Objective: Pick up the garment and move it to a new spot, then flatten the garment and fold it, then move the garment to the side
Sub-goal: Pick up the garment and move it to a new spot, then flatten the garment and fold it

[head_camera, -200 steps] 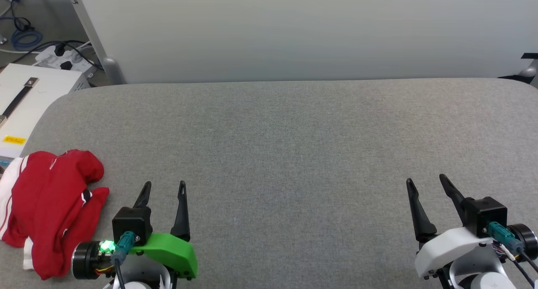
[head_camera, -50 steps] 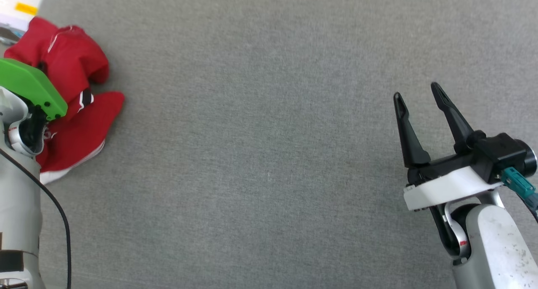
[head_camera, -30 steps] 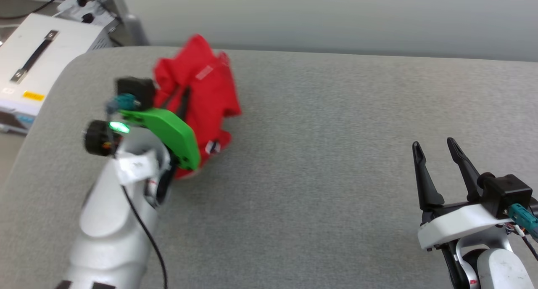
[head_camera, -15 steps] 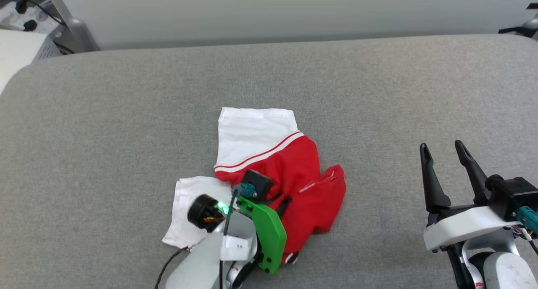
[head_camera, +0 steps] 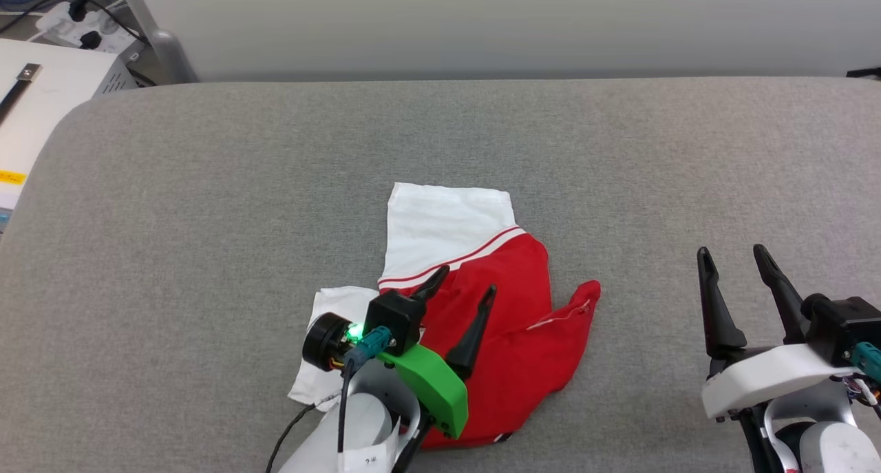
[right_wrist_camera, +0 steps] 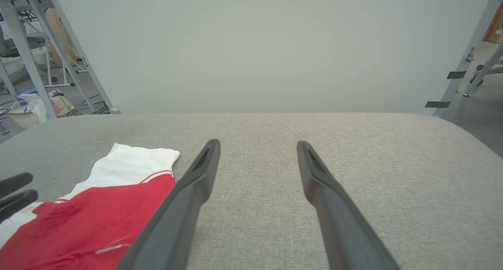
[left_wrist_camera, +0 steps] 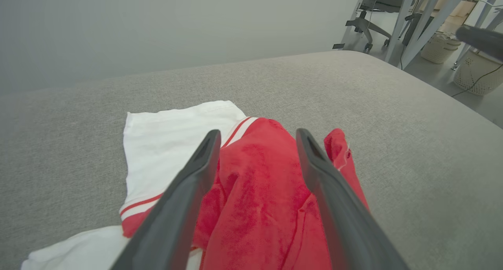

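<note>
Shirt (head_camera: 513, 314) set down mid-table (head_camera: 206, 218); left hand (head_camera: 466, 280) has let go.
The left hand, which was already open at the cloth a moment ago, still hangs open just above it, so the move looks done and flattening comes next. The shirt lies crumpled, with the red body bunched and one white sleeve spread towards the far edge. The right hand (head_camera: 731, 251) is open, empty and well apart.

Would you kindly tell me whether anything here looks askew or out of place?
The garment lies crumpled on the grey surface, not flat: one white sleeve spread out, the red body folded over itself beneath the open left claw. Nothing looks damaged.
</note>
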Robot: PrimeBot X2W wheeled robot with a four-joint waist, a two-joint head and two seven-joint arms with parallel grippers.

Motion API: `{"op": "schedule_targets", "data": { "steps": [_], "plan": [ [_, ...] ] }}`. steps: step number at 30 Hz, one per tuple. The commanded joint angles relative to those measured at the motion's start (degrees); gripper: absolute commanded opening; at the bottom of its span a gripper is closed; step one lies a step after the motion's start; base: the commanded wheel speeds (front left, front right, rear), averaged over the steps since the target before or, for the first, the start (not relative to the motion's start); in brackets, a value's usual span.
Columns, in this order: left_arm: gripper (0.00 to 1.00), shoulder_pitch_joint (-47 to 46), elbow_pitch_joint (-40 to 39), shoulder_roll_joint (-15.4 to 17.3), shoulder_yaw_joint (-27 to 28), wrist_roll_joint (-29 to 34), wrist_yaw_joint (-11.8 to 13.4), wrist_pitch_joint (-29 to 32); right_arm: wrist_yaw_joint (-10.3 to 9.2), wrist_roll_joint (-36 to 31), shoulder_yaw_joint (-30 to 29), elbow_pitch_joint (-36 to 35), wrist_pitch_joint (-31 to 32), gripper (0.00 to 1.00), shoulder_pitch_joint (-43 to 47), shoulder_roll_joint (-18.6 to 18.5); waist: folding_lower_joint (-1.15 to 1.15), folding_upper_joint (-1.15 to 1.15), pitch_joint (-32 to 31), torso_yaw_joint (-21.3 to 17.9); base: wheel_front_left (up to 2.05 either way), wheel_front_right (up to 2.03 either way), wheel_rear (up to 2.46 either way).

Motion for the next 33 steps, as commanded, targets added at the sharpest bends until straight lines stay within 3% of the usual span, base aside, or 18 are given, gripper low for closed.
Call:
{"op": "schedule_targets", "data": {
  "steps": [1,13,23,33],
  "plan": [
    [1.00,1.29,-0.86,-0.23,0.77,0.19,0.92,-1.38,-0.04,0.02,-0.31,0.07,0.29,1.00,0.96,-0.05,0.00,0.00,-1.68,1.92,0.00,0.00,0.00],
    [1.00,5.99,-12.00,0.94,13.61,-0.12,6.65,-4.03,-0.04,1.21,-1.84,1.87,3.54,1.00,2.07,-0.09,0.00,0.00,-3.02,6.05,0.00,0.00,0.00],
    [1.00,9.01,-17.12,0.69,19.93,3.50,5.91,-4.05,-0.04,6.59,-1.62,12.08,7.56,1.00,-4.73,-4.94,0.00,0.00,0.45,11.93,0.00,0.00,0.00],
    [1.00,7.99,-17.13,-1.77,20.14,5.22,3.98,-4.06,-0.04,15.99,11.36,26.36,23.50,1.00,-24.73,-14.95,0.00,0.00,5.09,19.03,0.00,0.00,0.00]
  ]
}}
